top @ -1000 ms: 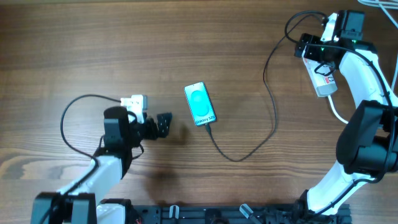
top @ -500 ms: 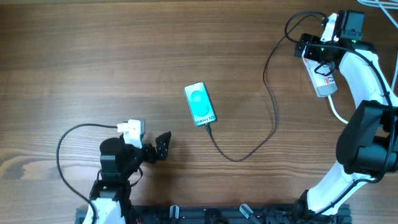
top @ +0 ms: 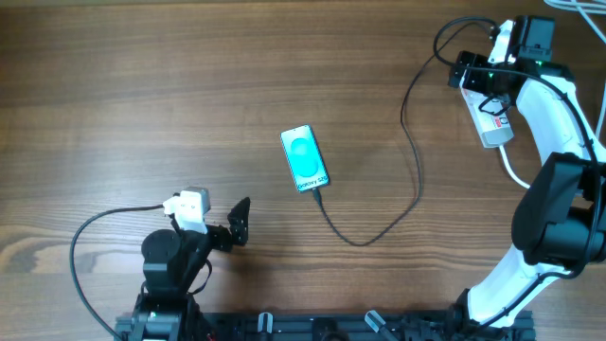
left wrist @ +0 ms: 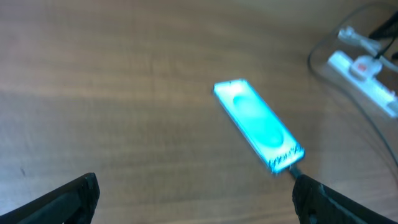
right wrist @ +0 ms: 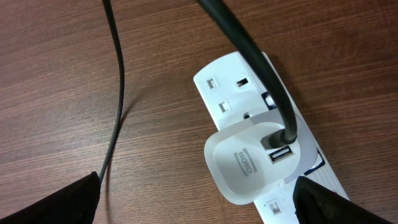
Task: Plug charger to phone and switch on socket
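**Charger run from phone to socket, both grippers wide and empty**

Shows the phone (top: 305,158) lying flat near the middle of the wooden table (top: 142,76), teal screen lit and facing up, set a little off square. Traces the charger (top: 417,166) from the phone's near short edge, where the small tip meets it, out in a loose curve across the wood and up toward the far right corner. Ends there at the white plug (right wrist: 249,165), seated on the socket (right wrist: 227,84) next to a free outlet, with the black cable running out of the plug's face. Cannot tell from any view whether the tip is fully home in the phone, nor how the socket's switches stand.

Places the left gripper (top: 239,223) near the front edge, left of the phone and well apart from it, jaws spread wide and holding nothing. Has the phone ahead of its fingers in the left wrist view, blurred.

Puts the right gripper (top: 471,76) over the socket at the far right, jaws likewise at full spread and gripping nothing. Sets its fingertips (right wrist: 59,199) low at either side of the right wrist view, the white plug between them. Cannot settle whether those fingers touch the plug.
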Controlling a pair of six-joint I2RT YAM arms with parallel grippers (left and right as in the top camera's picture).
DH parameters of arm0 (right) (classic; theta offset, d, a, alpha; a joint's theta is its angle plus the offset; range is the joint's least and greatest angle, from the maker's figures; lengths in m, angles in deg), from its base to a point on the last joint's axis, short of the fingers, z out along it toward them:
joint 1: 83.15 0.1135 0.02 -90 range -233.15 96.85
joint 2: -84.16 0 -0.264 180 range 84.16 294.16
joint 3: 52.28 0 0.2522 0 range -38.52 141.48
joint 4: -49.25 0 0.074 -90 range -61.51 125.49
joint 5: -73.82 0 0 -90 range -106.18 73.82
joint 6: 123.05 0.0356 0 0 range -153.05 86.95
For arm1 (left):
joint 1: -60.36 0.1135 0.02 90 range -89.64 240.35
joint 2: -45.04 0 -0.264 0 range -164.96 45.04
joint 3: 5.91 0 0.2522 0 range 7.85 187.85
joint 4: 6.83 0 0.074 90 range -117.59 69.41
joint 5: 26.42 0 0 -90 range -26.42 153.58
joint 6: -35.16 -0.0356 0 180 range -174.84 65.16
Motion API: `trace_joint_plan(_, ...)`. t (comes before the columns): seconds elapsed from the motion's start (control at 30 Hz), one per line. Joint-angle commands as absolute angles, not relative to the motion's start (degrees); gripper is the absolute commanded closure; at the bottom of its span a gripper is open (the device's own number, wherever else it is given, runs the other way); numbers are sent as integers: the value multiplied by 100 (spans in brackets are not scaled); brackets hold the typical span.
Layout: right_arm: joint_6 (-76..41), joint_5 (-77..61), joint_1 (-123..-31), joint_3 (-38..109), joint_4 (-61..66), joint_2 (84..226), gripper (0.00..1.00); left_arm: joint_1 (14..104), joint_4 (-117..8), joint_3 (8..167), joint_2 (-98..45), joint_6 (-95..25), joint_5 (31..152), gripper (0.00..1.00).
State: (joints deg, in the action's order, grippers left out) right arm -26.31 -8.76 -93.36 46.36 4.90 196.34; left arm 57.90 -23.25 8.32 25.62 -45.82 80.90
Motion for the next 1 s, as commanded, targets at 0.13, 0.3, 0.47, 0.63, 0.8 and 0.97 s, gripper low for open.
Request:
trace_joint_plan(0.13,-2701,-928,-9332,4641,506,19625,0,5792,-2427,816,3661,-4700,7388,0)
trace_joint_plan(0.3,-2701,-928,-9332,4641,506,19623,0,5792,-2436,816,4205,-4700,7321,0)
trace_joint_plan(0.47,-2699,-928,-9332,4641,506,19623,0,5792,-2449,816,4487,-4871,7242,0)
trace_joint_plan(0.63,-2703,-928,-9332,4641,506,19623,0,5792,-2456,816,4487,-5655,7045,0)
trace_joint_plan(0.8,-2703,-928,-9332,4641,506,19623,0,5792,-2447,816,4476,-5655,7054,0)
trace_joint_plan(0.97,-2703,-928,-9332,4641,506,19623,0,5792,-2447,816,4476,-5655,7054,0)
